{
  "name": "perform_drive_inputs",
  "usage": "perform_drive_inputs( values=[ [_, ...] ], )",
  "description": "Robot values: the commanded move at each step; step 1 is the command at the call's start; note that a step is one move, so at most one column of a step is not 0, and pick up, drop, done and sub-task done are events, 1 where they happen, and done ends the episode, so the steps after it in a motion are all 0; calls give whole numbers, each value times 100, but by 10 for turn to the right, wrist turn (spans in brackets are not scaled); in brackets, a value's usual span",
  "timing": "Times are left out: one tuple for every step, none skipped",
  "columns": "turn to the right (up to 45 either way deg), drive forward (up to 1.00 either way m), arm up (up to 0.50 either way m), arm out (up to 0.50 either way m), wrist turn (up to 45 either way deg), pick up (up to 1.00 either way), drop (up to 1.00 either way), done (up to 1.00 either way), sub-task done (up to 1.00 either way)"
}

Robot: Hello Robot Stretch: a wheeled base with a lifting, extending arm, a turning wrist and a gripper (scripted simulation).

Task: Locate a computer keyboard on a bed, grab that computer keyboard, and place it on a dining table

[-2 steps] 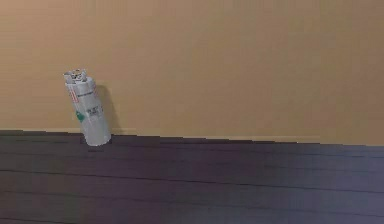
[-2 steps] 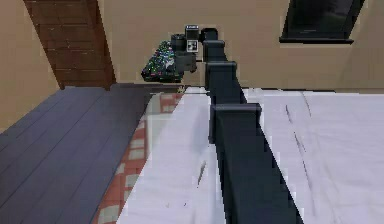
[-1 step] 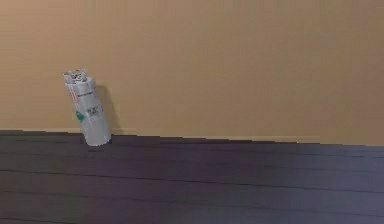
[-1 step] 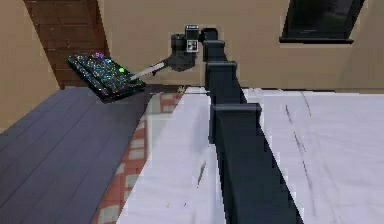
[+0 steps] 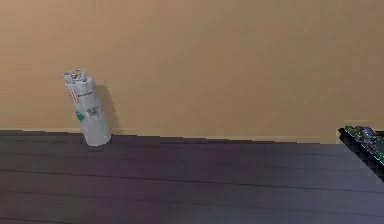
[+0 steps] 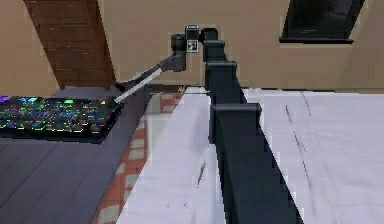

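one computer keyboard (image 6: 50,115), keys lit in rainbow colours, is held up in the air over a dark wood floor at the arm side view's left, just beside a white bed (image 6: 320,150); what looks like its end shows at the forward view's right edge (image 5: 368,145). the one arm (image 6: 235,120) reaches out over the bed, and the one pincer (image 6: 122,97) slants its thin fingers down to the keyboard's far right corner. i cannot tell how its fingers are set

i'd judge the keyboard stiff, flat, fairly light but long, with smooth keycaps that could slip. taken at a corner it would likely swing or tilt, so a hold across its short depth, near the middle of a long edge, looks safer

also counted: one tilted pale can (image 5: 88,110) by the wall, one brown door (image 6: 75,40), one dark window (image 6: 320,20)
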Motion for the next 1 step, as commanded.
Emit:
perform_drive_inputs(
  values=[
    [0,0,0,0,-360,0,0,0,0]
  ],
)
